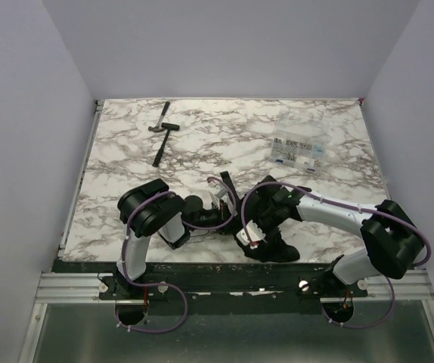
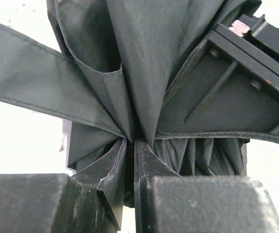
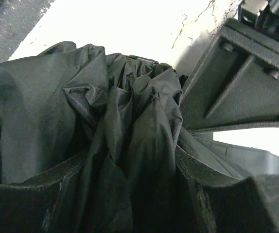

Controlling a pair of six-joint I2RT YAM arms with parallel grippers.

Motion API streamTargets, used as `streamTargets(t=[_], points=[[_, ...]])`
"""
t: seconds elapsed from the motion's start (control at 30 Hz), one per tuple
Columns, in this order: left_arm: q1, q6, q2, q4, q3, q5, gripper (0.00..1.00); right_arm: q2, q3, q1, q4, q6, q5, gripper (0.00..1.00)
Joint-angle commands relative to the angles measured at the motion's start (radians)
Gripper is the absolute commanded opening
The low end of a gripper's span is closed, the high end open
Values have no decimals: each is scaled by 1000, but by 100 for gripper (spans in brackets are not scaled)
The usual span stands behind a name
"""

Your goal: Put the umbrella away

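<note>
The umbrella (image 1: pixel 274 248) is a black bundle of folded cloth near the table's front edge, between the two arms. In the left wrist view my left gripper (image 2: pixel 132 141) is shut on a thin fold of the umbrella's canopy (image 2: pixel 144 58), and a flat fabric strap (image 2: pixel 27 73) runs off to the left. My right gripper (image 3: pixel 130 160) is part open around the thick bunched canopy (image 3: pixel 125 111), which fills the gap between its fingers (image 3: pixel 212 179). The two grippers sit close together, each showing at the upper right of the other's wrist view. The shaft and handle are hidden.
A small black-handled hammer (image 1: pixel 160 140) lies at the back left of the marble table (image 1: pixel 202 144). A clear plastic box of small parts lies at the back right. Grey walls close in the sides and back. A metal rail (image 1: pixel 232 286) runs along the front.
</note>
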Motion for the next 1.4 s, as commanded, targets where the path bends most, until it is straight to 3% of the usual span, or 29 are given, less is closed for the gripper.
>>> streamTargets(t=[0.0, 0.07, 0.23, 0.4, 0.53, 0.67, 0.7, 0.9, 1.03, 1.13, 1.27, 1.37], points=[[-76, -145, 116, 160, -82, 119, 13, 63, 2, -28, 41, 85, 13, 53], [-77, -167, 118, 188, -81, 129, 15, 77, 9, -43, 46, 98, 5, 53], [-72, -169, 66, 180, -85, 119, 38, 104, 0, -46, 84, 139, 16, 54], [-20, -139, -58, 257, -189, 2, 60, 134, -19, -51, 102, 157, 48, 53], [21, -36, -213, 256, -300, -103, 76, 164, 13, -68, 53, 170, 26, 51], [27, 46, -335, 257, -383, -133, 85, 183, 38, -77, 16, 178, 3, 51], [27, 60, -354, 256, -397, -133, 93, 190, 46, -78, 9, 182, 4, 51], [12, 116, -414, 257, -436, -56, 99, 238, 89, -102, -25, 201, 5, 50], [-126, 316, -523, 240, -457, -140, 99, 280, 137, -137, -69, 192, -4, 50], [-194, 448, -618, 105, -451, -240, 99, 297, 159, -153, -91, 183, -9, 50], [-280, 620, -758, -205, -368, -354, 99, 301, 159, -154, -95, 181, -15, 50], [-404, 839, -806, -508, -251, -517, 99, 313, 168, -156, -106, 177, -21, 50]])
